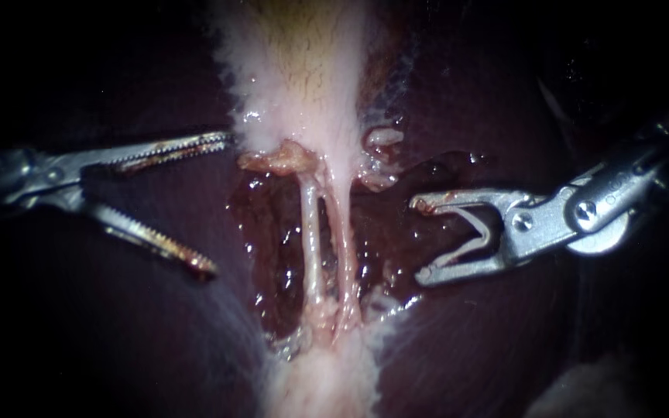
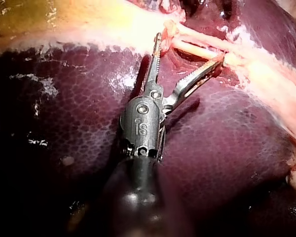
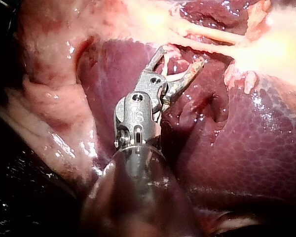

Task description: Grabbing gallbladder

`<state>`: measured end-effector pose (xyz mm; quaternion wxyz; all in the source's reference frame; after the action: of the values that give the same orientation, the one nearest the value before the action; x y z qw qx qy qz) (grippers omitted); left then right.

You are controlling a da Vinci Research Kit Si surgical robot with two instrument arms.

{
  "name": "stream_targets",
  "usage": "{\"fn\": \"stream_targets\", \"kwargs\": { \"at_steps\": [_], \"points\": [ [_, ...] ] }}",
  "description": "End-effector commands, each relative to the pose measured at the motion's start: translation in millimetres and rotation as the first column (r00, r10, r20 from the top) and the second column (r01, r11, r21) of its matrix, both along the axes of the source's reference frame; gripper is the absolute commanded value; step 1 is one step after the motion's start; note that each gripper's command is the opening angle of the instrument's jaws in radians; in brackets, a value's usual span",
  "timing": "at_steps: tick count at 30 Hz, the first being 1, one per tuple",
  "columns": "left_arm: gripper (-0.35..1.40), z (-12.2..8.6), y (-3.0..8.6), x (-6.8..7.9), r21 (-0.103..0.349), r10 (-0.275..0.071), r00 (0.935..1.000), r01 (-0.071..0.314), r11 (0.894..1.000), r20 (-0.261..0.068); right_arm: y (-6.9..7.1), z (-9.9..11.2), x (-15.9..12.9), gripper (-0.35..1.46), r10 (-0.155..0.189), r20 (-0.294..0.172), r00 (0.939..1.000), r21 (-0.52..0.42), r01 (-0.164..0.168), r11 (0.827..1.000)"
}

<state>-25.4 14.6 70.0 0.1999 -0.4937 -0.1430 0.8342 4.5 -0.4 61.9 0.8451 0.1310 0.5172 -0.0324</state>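
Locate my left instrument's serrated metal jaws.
Endoscope view, left side: the steel left instrument, jaws open over the dark liver, upper jaw's tip beside the pale gallbladder.

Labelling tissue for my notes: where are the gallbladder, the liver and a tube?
gallbladder (image 1: 303, 70): endoscope view, its pale wall.
liver (image 2: 79, 128): left wrist view, bare dark surface.
tube (image 1: 311, 240): endoscope view, mid-length.

The gallbladder (image 1: 303, 46) runs off the endoscope view's top edge. The shafts of the left instrument (image 1: 217, 205) and right instrument (image 1: 420, 240) fade into darkness there, and both blur nearest the wrist cameras.
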Motion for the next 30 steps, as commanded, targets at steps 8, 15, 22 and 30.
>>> {"fn": "stream_targets", "kwargs": {
  "at_steps": [8, 15, 22, 30],
  "points": [
    [0.98, 2.6, 2.2, -3.0, 0.013, 0.008, 0.9973, -0.007, 1.000, -0.073, 0.0, 0.0, 0.0, 0.50, 0.000, 0.000, 1.0000, 0.000, 0.000, 1.000],
    [0.83, 4.0, 2.8, -3.8, 0.016, 0.000, 0.9971, 0.001, 1.000, -0.076, -0.1, 0.0, 0.0, 0.50, -0.001, 0.000, 1.0000, 0.000, 0.001, 1.000],
    [0.52, 4.0, 2.8, -3.6, 0.037, -0.028, 0.9959, 0.031, 0.999, -0.086, -0.1, 0.0, 0.0, 0.50, -0.001, 0.000, 1.0000, 0.000, 0.001, 1.000],
    [0.22, 3.8, 2.6, -2.7, 0.055, -0.057, 0.9925, 0.063, 0.996, -0.108, -0.1, -0.1, 0.0, 0.50, -0.001, -0.001, 1.0000, 0.000, 0.001, 1.000]
  ]
}}
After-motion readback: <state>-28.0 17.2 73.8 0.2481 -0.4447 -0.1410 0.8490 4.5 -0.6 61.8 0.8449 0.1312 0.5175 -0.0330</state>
